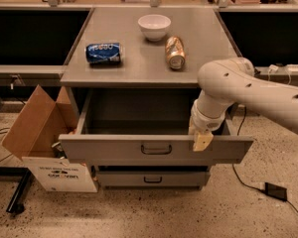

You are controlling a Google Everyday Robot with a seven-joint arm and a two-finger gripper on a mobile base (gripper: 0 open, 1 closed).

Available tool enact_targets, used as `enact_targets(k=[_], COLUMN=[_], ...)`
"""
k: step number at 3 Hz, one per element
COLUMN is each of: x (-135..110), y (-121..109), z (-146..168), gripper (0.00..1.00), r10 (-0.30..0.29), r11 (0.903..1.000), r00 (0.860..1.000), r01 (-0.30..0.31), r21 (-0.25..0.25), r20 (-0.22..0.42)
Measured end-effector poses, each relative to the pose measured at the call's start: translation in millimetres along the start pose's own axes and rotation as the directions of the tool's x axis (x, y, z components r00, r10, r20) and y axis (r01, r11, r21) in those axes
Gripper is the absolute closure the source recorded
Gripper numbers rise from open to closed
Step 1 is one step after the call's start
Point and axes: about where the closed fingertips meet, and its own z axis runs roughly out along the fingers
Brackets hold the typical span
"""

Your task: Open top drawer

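The top drawer (114, 150) is pulled far out of the grey cabinet, its wide front facing me with a small dark bar handle (156, 149) at its centre and its deep grey interior (139, 113) showing, with nothing seen in it. My gripper (201, 139) hangs from the white arm (248, 90) at the drawer's front edge, right of the handle, its yellowish fingertip over the top rim.
On the cabinet top (139, 66) lie a blue can (103, 52), a white bowl (154, 27) and a tan can (175, 52). A lower drawer (153, 178) shows beneath. An open cardboard box (44, 143) stands at the left. A cable and black adapter (275, 191) lie on the floor at right.
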Motion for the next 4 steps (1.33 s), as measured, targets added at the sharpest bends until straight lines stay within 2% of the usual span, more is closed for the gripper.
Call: enact_targets(k=[1,2,3,4], x=[0.0,0.0,0.0,-0.2], y=[0.0,0.0,0.2,14.9], z=[0.0,0.0,0.1,5.3], gripper=[0.81,0.50,0.26,0.04], r10=[0.000,0.000,0.000,-0.023], r11=[1.0000,1.0000,1.0000,0.9992], r00=[1.000,1.000,1.000,1.000], r01=[0.000,0.000,0.000,0.024], r21=[0.000,0.000,0.000,-0.033], r20=[0.000,0.000,0.000,0.018])
